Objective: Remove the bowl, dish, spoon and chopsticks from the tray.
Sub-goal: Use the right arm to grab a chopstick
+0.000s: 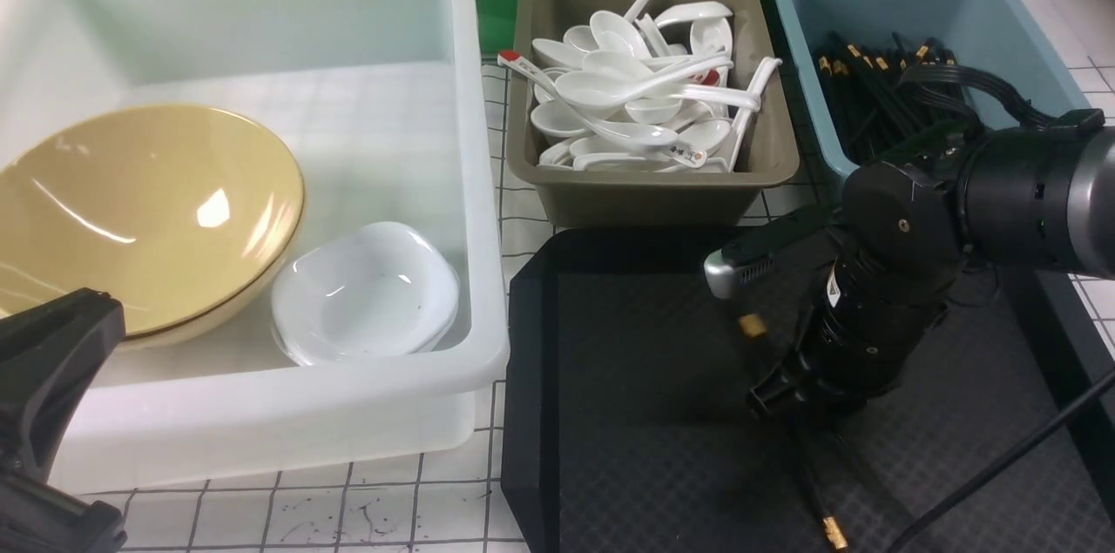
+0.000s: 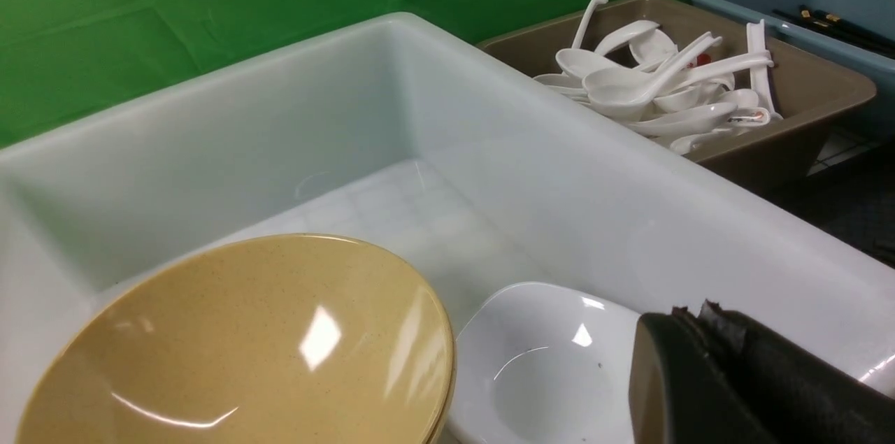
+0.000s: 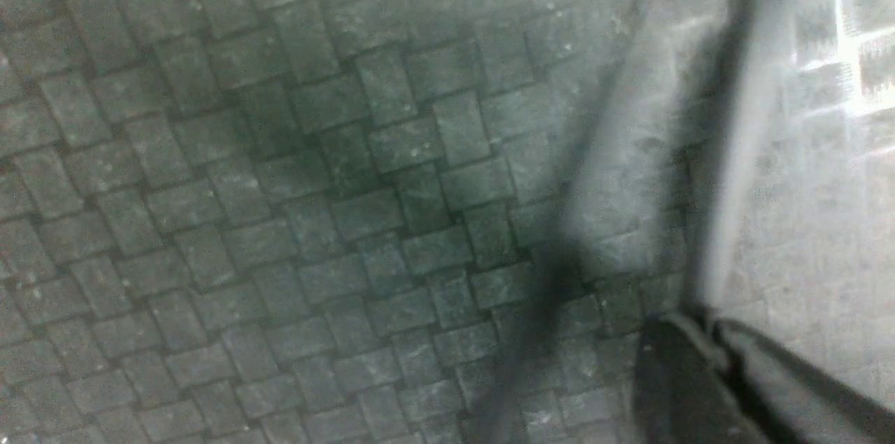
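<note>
The chopsticks (image 1: 820,496) lie on the tray (image 1: 627,414), long axis near–far, with the far ends tipped left — bare tray lies to their left, its rim well apart. The right gripper (image 1: 777,399) is clamped on them mid-length.

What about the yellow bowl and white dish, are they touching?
Cannot tell. In front and left wrist views the bowl overlaps the dish at its rim, hiding any contact or gap.
</note>
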### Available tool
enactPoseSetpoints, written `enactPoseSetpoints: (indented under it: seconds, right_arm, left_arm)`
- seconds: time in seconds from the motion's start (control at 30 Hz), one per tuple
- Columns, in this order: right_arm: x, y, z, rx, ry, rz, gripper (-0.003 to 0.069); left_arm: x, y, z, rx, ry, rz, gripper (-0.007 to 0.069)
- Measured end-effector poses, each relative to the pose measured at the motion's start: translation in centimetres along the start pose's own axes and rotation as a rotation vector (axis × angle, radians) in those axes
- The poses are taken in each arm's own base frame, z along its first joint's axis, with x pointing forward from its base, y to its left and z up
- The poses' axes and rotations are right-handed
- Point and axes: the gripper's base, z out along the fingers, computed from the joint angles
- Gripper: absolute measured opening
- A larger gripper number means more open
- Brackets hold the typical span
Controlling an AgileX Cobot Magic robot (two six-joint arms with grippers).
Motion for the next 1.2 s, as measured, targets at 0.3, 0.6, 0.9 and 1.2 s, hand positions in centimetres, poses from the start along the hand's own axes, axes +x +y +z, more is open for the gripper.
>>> enactPoseSetpoints:
  seconds: [0.3,0.6,0.9,1.2]
  right_arm:
    - [0.7,-0.2,-4.2,0.001,-0.098,-0.044,0.0035]
    - [1.3,-0.4,-7.0,0.006,-0.181,-0.091,0.0052]
    - [-0.6,0.0,0.1,0.000,-0.067,-0.119,0.0258]
    - [-0.8,0.4,1.0,-0.030,-0.035,-0.183,0.0105]
  left_arm:
    - [0.0,0.0,0.0,0.000,0.000,0.000,-0.0013]
    - [0.0,0.0,0.0,0.000,-0.001,0.000,-0.0013]
    - [0.1,0.0,0.0,0.005,0.015,0.000,-0.0013]
    - [0.2,-0.1,0.0,0.006,0.019,0.000,-0.0013]
